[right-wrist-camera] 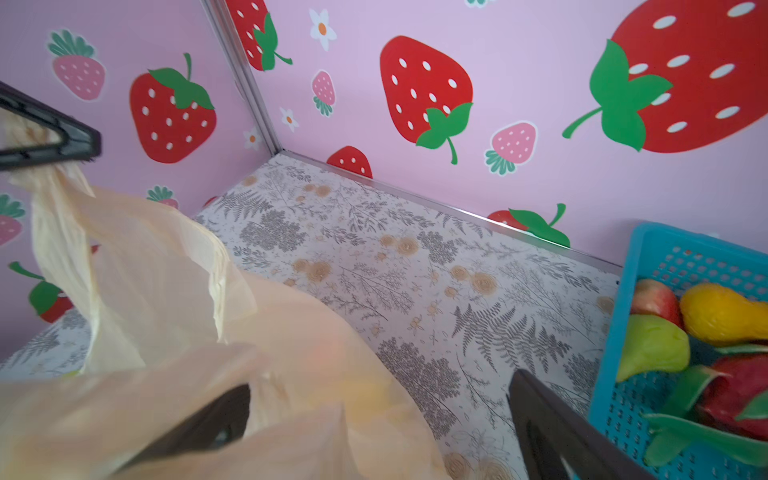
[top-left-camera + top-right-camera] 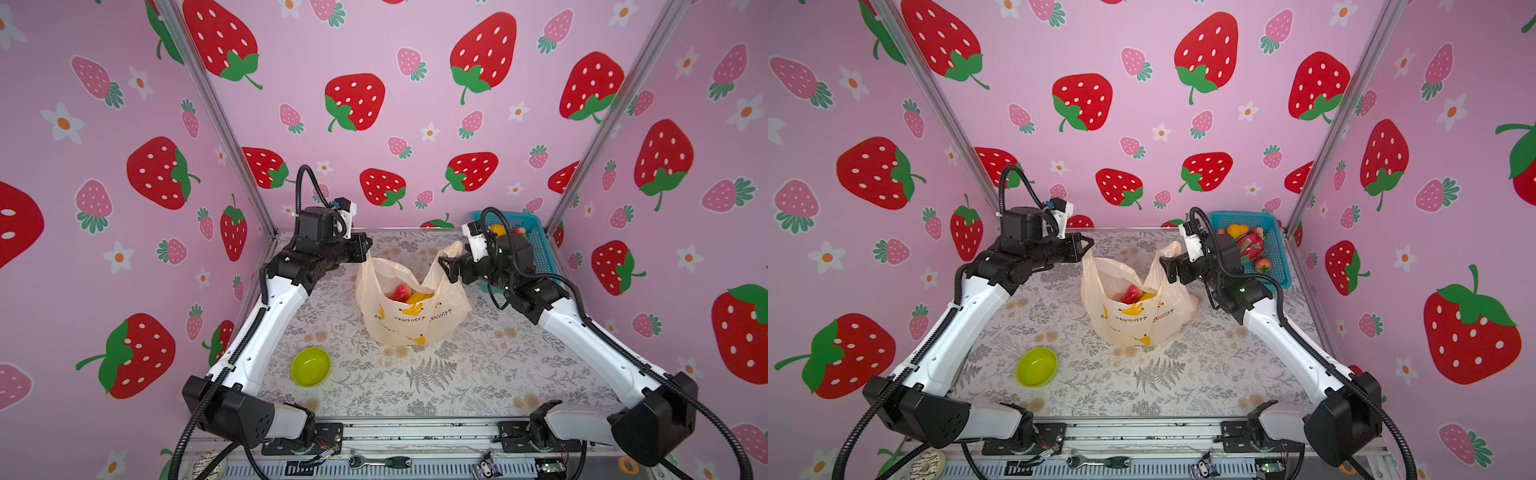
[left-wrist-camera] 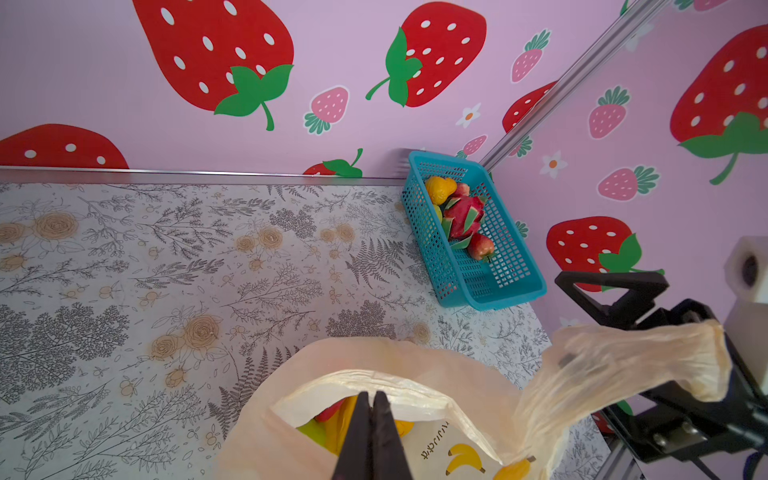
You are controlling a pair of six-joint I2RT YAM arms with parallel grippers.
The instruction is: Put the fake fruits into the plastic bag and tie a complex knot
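The plastic bag [image 2: 432, 322] stands open in the middle of the table in both top views, pale peach with banana prints. My left gripper [image 2: 367, 249] is shut on its left handle; in the left wrist view the closed jaws [image 3: 371, 401] pinch the rim. My right gripper [image 2: 449, 270] is open, and the right handle [image 3: 623, 357] lies loose between its fingers, draped over one finger [image 1: 208, 419]. A red apple [image 2: 401, 292] and a yellow banana [image 2: 419, 297] lie inside the bag. An orange pear [image 2: 1237, 230], a dragon fruit [image 2: 1251, 245], a green pear [image 1: 652, 347] and an apple [image 2: 1262, 264] sit in the basket.
The teal mesh basket [image 2: 1278, 249] stands in the back right corner, just behind my right arm. A lime green bowl [image 2: 311, 366] sits at the front left of the table. Strawberry-print walls close in three sides. A ratchet [image 2: 380, 461] lies on the front rail.
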